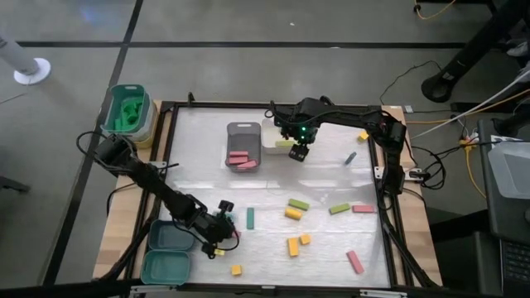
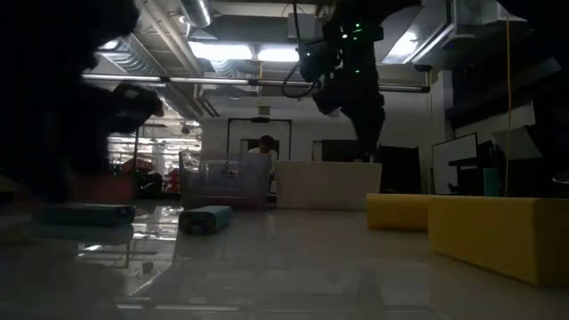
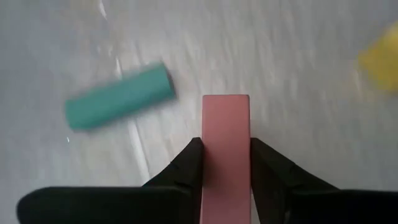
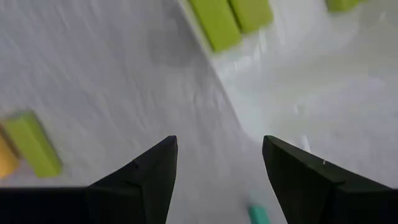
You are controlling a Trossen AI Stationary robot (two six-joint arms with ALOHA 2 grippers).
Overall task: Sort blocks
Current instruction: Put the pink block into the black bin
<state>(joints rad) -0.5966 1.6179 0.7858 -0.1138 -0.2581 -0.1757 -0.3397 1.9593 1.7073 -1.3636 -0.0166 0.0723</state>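
Pink block (image 3: 226,149) in left gripper (image 3: 226,163)

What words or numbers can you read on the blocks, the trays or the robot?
There is nothing to read.
The pink block held in the left hand is plain.
The teal block is plain.
The grey tray shows no label.
The right hand, open by the white tray, shows no lettering.

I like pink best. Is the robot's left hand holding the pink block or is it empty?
Holding it. In the left wrist view, the left hand has its two fingers pressed against both sides of the pink block.
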